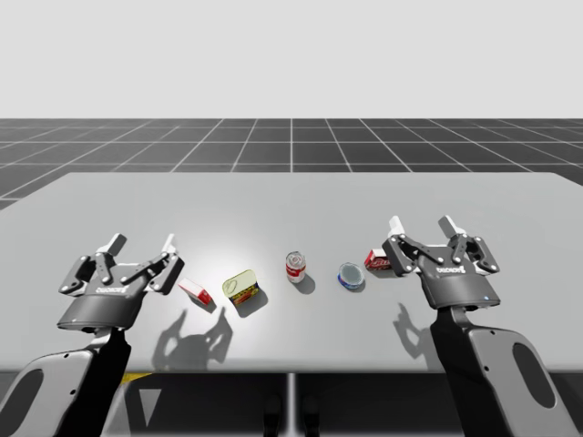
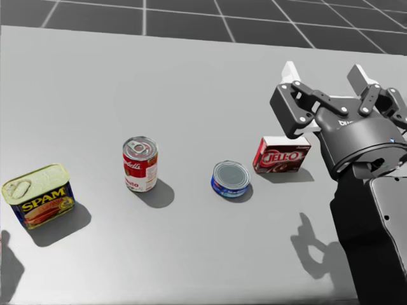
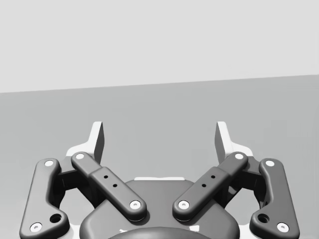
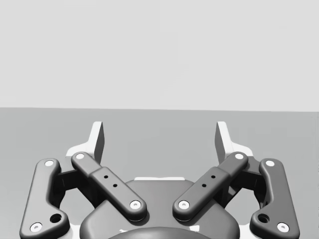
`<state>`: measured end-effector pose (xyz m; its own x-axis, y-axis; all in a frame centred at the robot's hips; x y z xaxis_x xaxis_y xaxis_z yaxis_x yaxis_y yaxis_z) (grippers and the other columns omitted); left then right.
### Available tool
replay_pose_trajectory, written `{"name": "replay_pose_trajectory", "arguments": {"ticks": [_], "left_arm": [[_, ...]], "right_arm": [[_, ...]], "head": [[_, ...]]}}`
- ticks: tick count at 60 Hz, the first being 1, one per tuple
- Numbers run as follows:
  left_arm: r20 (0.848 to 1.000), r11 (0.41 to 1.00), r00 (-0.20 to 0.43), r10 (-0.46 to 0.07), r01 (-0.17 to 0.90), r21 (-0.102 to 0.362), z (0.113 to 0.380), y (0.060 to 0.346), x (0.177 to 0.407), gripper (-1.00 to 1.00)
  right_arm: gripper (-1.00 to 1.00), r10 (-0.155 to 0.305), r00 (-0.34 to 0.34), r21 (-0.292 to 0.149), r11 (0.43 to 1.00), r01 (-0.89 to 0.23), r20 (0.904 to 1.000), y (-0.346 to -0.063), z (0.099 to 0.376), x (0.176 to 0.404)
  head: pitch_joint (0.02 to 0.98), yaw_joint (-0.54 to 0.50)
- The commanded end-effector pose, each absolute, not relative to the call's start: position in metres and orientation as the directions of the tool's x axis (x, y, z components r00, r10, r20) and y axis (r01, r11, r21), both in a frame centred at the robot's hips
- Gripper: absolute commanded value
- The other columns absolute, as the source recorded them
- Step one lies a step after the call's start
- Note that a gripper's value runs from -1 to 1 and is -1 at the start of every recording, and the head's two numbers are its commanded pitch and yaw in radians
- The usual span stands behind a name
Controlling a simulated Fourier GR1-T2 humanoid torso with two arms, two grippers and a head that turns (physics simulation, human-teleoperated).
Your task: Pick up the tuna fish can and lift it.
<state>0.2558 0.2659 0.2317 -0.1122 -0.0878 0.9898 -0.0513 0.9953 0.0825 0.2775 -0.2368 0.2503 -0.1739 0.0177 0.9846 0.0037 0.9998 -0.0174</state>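
Approach step, by the look of it; nothing gripped yet. Tuna can (image 2: 231, 178) flat on the table (image 1: 291, 200), right of the middle and toward the front edge, between a red-and-white soup can (image 2: 140, 164) and a red box (image 2: 282, 154), just beside the box and touching neither. Right gripper (image 2: 324, 71) poised above the table's right side, beyond the red box, fingers spread wide with nothing between them. Left gripper (image 1: 141, 244) likewise released, over the left side near a small red-and-white box (image 1: 195, 291), well apart from the tuna can.

Next move, most likely for the right gripper as the nearer one: swing across over the tuna can, come down until the fingers straddle its low round wall, close, then raise straight up. Calls for a low grasp, given so squat a can, and for care not to nudge the red box.
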Motion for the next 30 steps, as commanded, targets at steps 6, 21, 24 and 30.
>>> {"name": "replay_pose_trajectory", "arguments": {"ticks": [6,21,24,30], "left_arm": [[0.990,0.996,-0.110,-0.089,-0.026,0.087,0.230,0.259,0.255,-1.00],[0.991,0.997,-0.108,-0.081,-0.020,0.079,0.231,0.259,0.256,-1.00],[0.991,0.997,-0.107,-0.079,-0.020,0.077,0.231,0.259,0.255,-1.00],[0.992,0.997,-0.105,-0.074,-0.018,0.073,0.231,0.259,0.255,-1.00]], "right_arm": [[-1.00,0.070,-0.190,-0.065,0.997,0.032,0.9794,-0.239,0.252,0.277],[-1.00,-0.002,-0.152,-0.010,0.997,-0.076,0.9884,-0.242,0.268,0.250],[-1.00,-0.009,-0.132,-0.006,0.994,-0.114,0.9913,-0.241,0.266,0.241],[-1.00,-0.017,-0.075,0.001,0.979,-0.205,0.9970,-0.240,0.260,0.216]], "head": [[0.881,-0.29],[0.867,-0.28],[0.866,-0.28],[0.863,-0.28]]}}
